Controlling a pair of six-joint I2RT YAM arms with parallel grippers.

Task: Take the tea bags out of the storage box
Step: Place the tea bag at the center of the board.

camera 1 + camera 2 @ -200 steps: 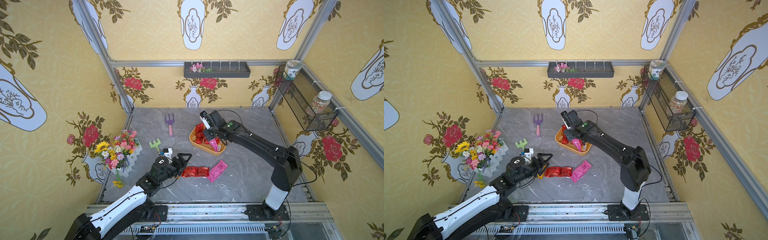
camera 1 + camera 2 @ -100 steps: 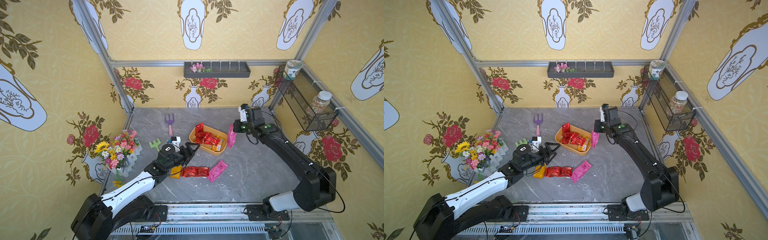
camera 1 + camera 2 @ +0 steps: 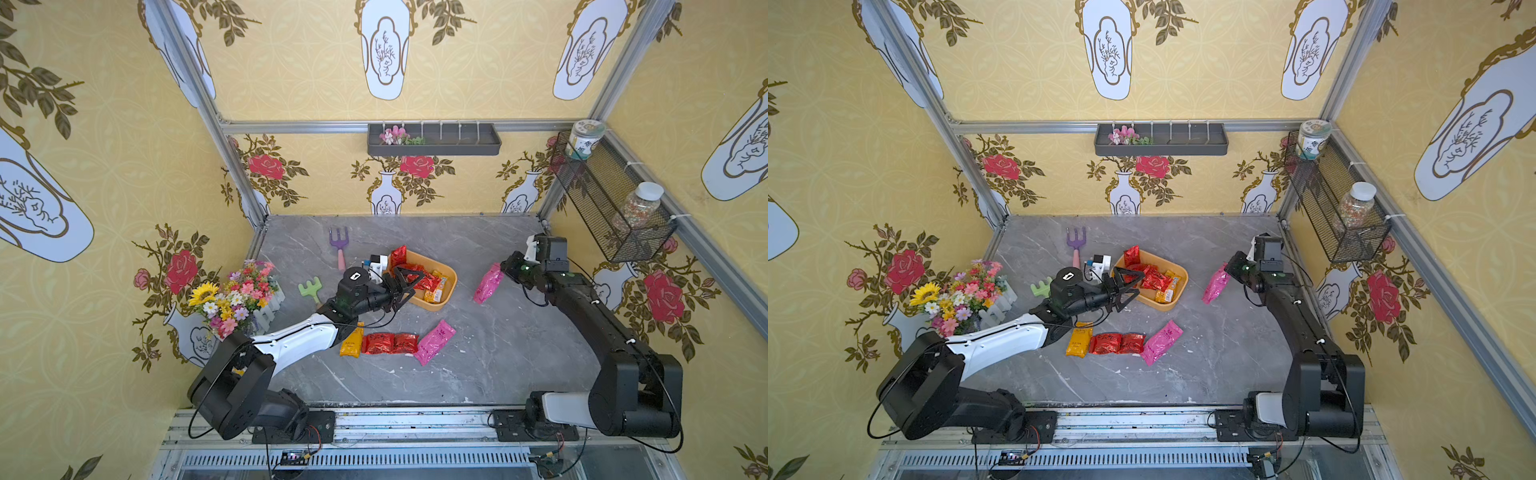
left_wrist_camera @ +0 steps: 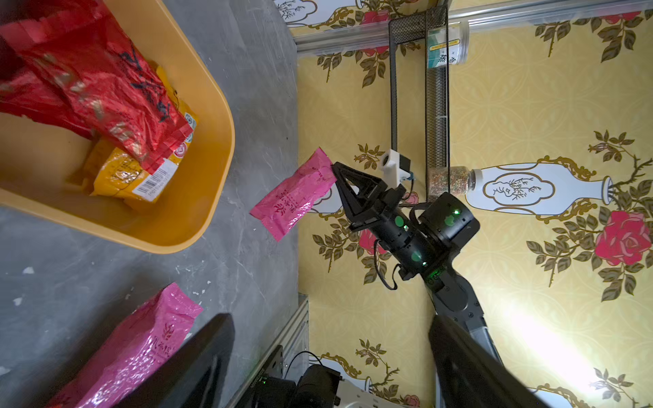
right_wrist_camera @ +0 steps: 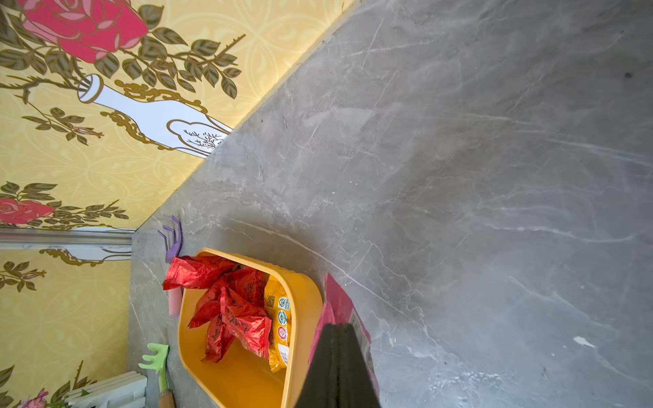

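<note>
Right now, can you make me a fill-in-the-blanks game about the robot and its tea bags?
The tea bag pinched in the right gripper is coloured ____. The left gripper is at the storage box with its jaws ____. Out on the table, a row of ____ tea bags lies flat.
Missing words: pink, open, four.
</note>
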